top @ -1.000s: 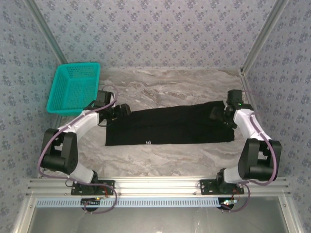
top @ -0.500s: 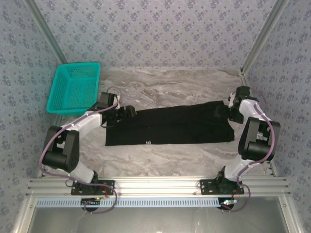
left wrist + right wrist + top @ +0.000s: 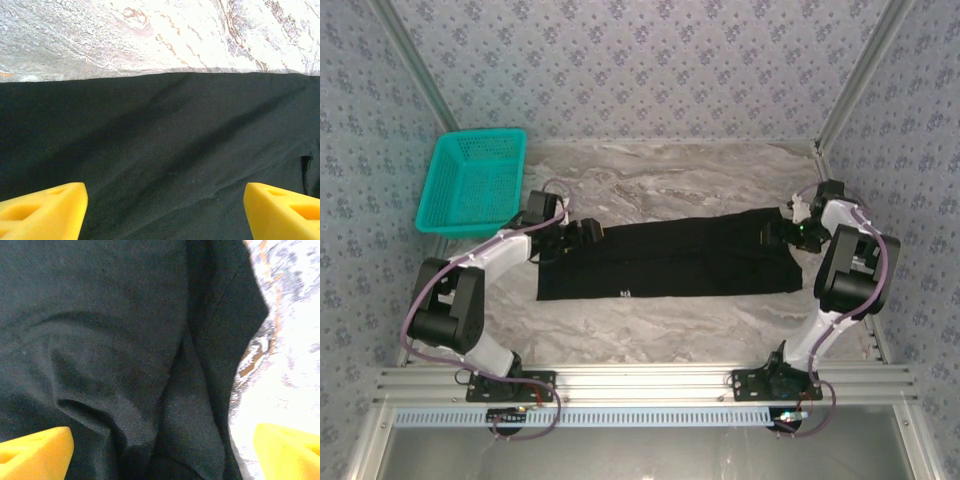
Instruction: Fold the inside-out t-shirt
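On the grey marbled desk (image 3: 670, 185), the inside-out t-shirt (image 3: 670, 258) lies at centre as a long black band, its long axis running 9 o'clock to 3 o'clock. It is already reduced to a narrow strip, plain black face up. The 3 o'clock end is less tidy, with the far corner bulging toward 1 o'clock. A teal basket (image 3: 482, 136) stands at 10 o'clock, well apart from the cloth.

The left claw (image 3: 582, 232) sits at the strip's 10 o'clock corner. In the left wrist view the left claw (image 3: 165, 215) is released, with yellow pads (image 3: 45, 212) wide apart over flat cloth and the far hem running straight across at 12 o'clock.

The right claw (image 3: 772, 232) sits at the 2 o'clock corner. In the right wrist view the right claw (image 3: 160, 455) is likewise released and grasps nothing. Beneath it the cloth is bunched in several ridges, with the edge at 3 o'clock.

A small white mark (image 3: 622, 293) shows on the near hem at about 7 o'clock.

Assessment: the step in hand appears to be taking hold of both ends for the next fold. To do it well:
- Each claw should descend square to the cloth and gather every layer, not the top ply alone.
- The right side needs care, since its ridges could let a layer slip.
- Both ends should rise together and level, keeping the strip taut so that the edges land aligned.
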Tool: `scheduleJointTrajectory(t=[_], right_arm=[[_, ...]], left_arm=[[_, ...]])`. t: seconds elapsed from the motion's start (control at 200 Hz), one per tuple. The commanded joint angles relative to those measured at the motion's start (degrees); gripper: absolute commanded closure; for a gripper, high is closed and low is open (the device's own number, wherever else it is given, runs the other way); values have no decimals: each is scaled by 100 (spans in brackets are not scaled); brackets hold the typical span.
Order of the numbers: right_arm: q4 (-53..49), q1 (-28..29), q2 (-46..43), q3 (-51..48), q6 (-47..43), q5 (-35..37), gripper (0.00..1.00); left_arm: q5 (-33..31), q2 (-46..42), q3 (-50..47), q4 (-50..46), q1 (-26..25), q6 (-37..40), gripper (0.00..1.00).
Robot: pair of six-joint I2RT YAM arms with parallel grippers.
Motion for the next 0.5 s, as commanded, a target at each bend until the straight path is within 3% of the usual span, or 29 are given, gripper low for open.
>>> scheduleJointTrajectory(t=[0.0,0.18,0.5], right_arm=[[-249,24,240,134,-214,-13,6],[-266,117,416,161,-254,92,6],[-468,595,395,86,-287,29,20]], left_arm=[[114,21,-46,144,-36,-10,18],[110,21,-61,152,-36,-2,18],[99,37,-71,157,-36,-5,18]])
